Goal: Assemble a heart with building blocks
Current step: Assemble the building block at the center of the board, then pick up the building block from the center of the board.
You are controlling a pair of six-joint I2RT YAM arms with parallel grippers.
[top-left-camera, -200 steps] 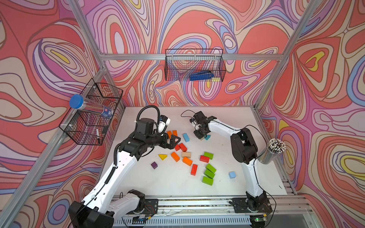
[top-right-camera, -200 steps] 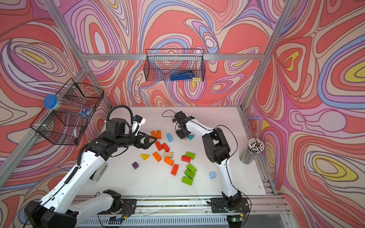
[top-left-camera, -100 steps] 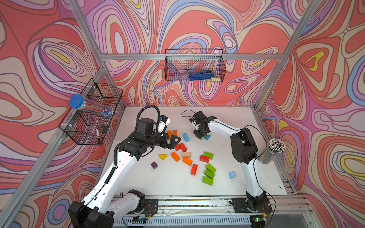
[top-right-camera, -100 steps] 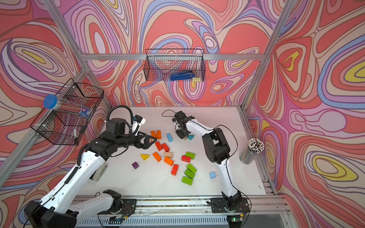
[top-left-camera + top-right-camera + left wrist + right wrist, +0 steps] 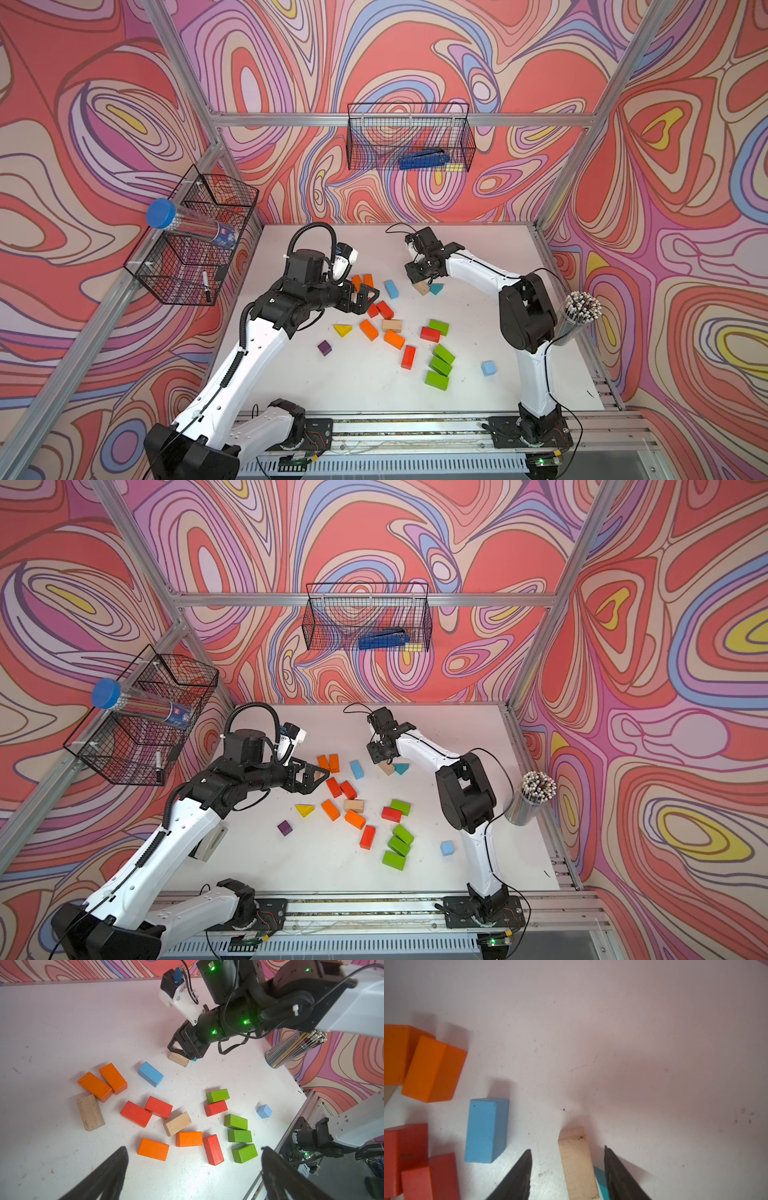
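The building blocks lie scattered mid-table in both top views: orange [image 5: 368, 329], red [image 5: 408, 357] and green [image 5: 436, 380] bricks, a yellow wedge [image 5: 342, 330] and a purple cube [image 5: 324, 347]. My right gripper [image 5: 567, 1149] is open around a plain wood block [image 5: 577, 1163], with a gap on each side. That block [image 5: 421, 287] rests on the table against a teal wedge [image 5: 436, 288], below the right gripper [image 5: 419, 276]. My left gripper [image 5: 365, 297] hangs wide open and empty over the orange and red bricks [image 5: 189, 1139].
A cup of pencils [image 5: 579, 320] stands at the table's right edge beside the right arm. Wire baskets hang on the back wall [image 5: 409, 137] and left wall [image 5: 195, 241], above the table. A light blue cube [image 5: 488, 368] sits alone at front right.
My right gripper's jaws have spread apart off the plain wood block, which stays on the table. The left arm has not moved.
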